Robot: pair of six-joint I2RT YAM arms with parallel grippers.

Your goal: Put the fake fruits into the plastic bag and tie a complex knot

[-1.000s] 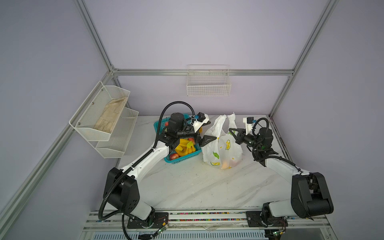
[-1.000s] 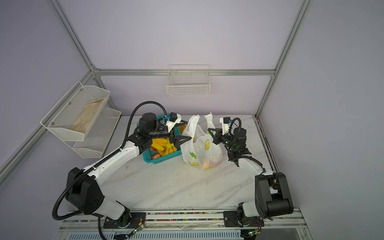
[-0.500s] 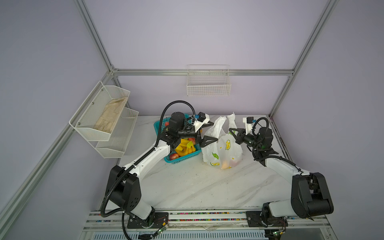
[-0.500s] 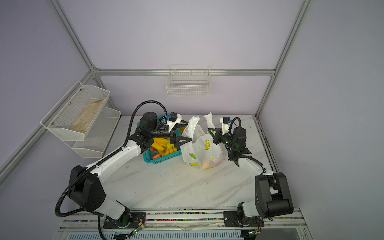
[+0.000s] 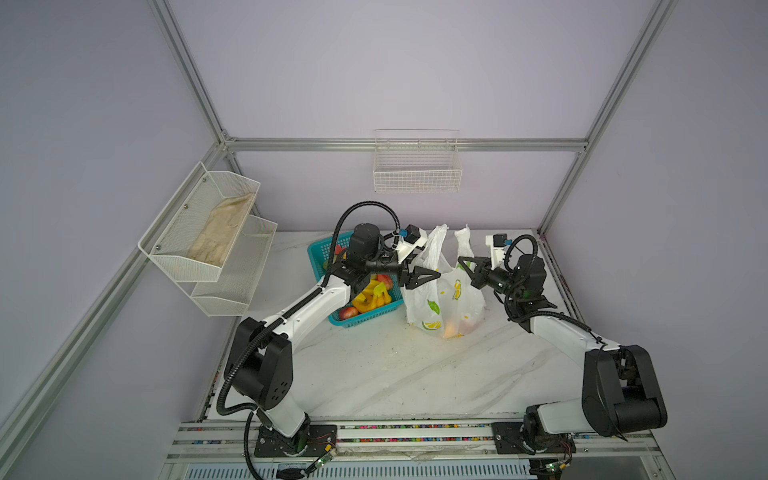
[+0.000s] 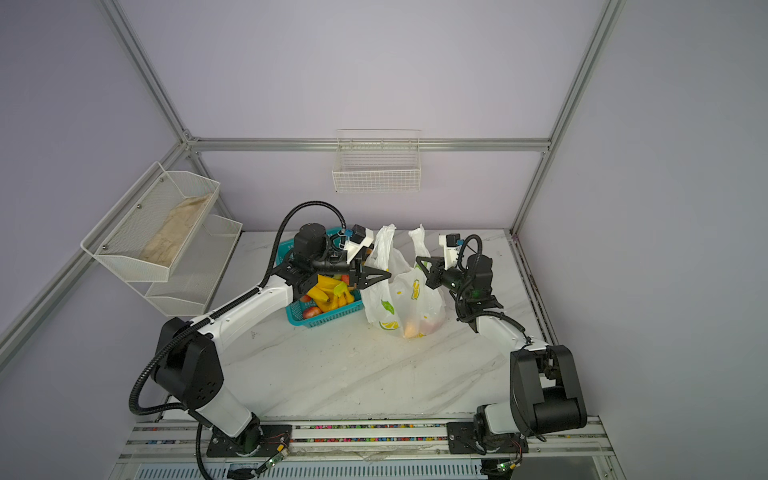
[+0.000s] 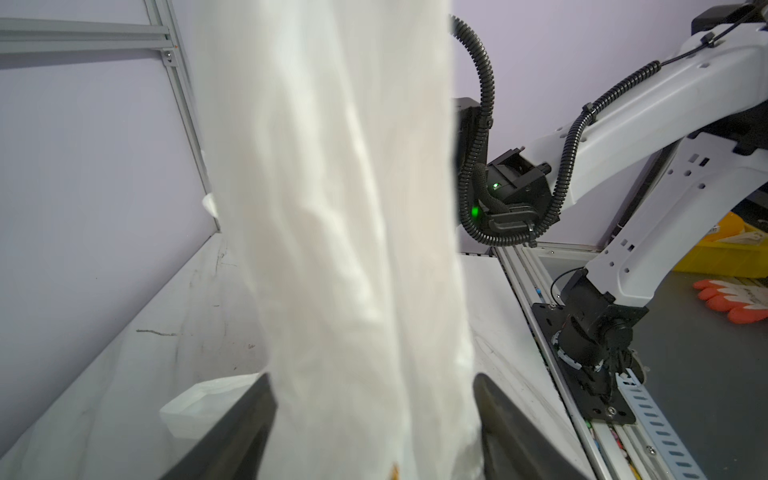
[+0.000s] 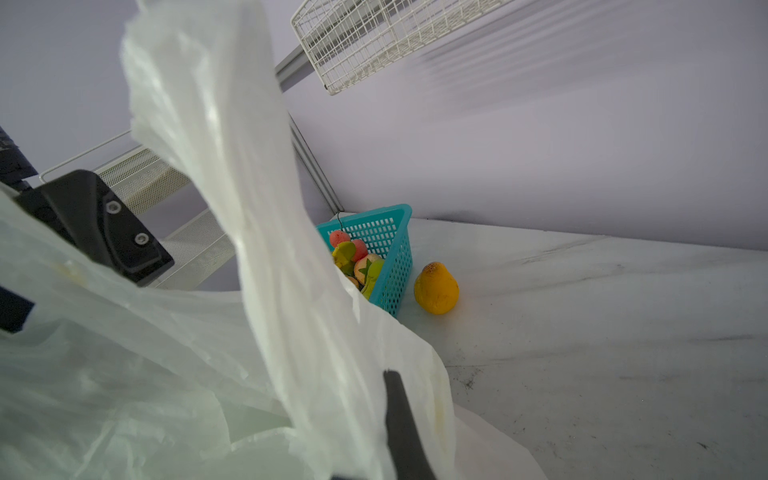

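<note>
Legible texts, labels, brands, numbers, signs: none in any view.

Printed matter noted: thin translucent white plastic carrier bag [image 5: 446, 297] on the tabletop, bearing a pictorial motif of yellow lemon slices and a green leaf, seen in both top views. Any lettering with the motif is too small to read.
</note>
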